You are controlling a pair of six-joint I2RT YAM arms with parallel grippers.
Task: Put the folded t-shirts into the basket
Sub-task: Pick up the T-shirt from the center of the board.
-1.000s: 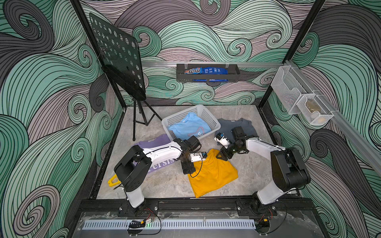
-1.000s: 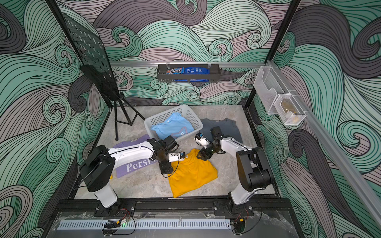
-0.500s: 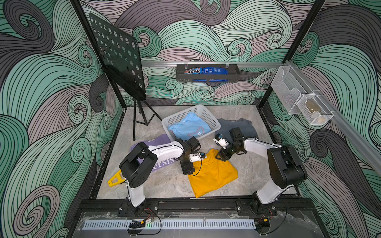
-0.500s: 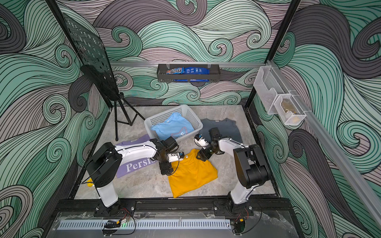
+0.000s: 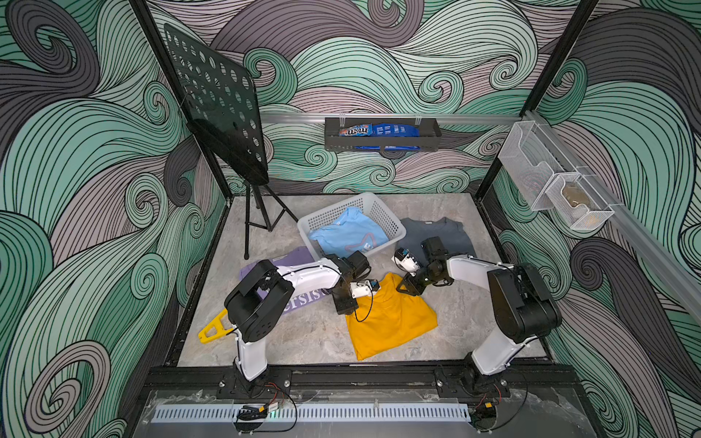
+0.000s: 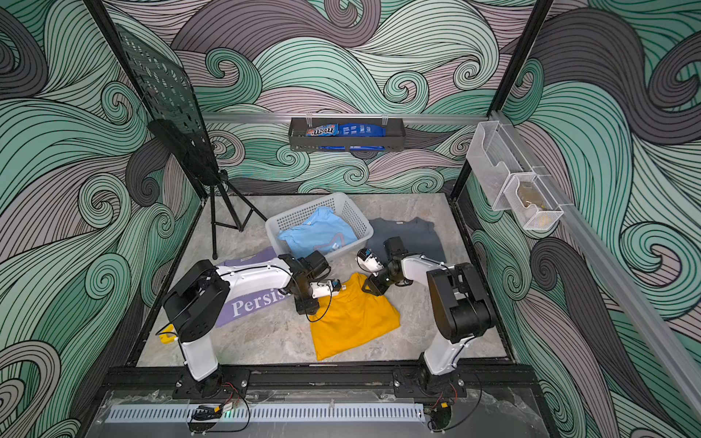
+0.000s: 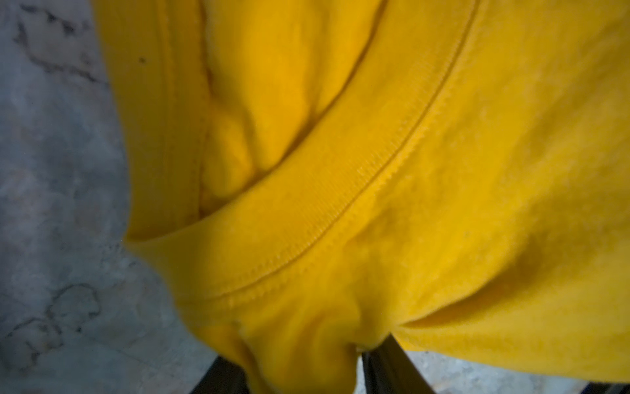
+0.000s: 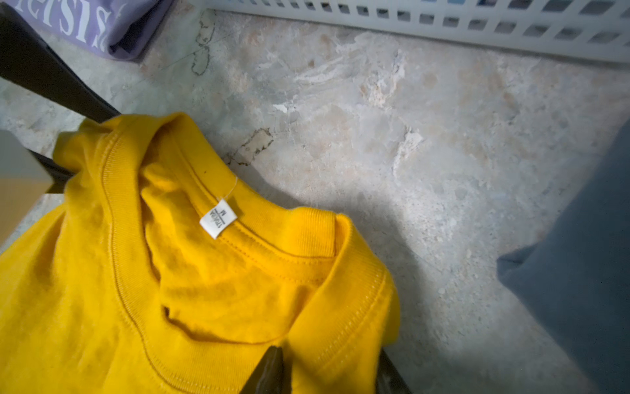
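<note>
Blue shirt [image 5: 349,235] lies in your twelve-o'clock basket [image 5: 385,218]; left gripper [image 5: 343,305] and right gripper [image 5: 406,287] close on the yellow shirt [image 5: 390,322]; lavender shirt [image 6: 250,309], grey shirt [image 5: 447,235] wait.

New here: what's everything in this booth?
white perforated plastic basket: one, white, back middle
light blue star-print t-shirt: one, blue, inside basket
slate grey t-shirt: one, grey, right of basket
lavender "Persist" t-shirt: one, lavender, left side
mustard yellow t-shirt: one, yellow, front middle
black perforated music stand: one, black, back left
black wall tray holding blue candy bags: one, black, back wall
white mesh wall bins: two, white, right wall
yellow plastic tool: one, yellow, left edge
left gripper: one, black, closing on mustard yellow t-shirt
right gripper: one, black, closing on mustard yellow t-shirt
</note>
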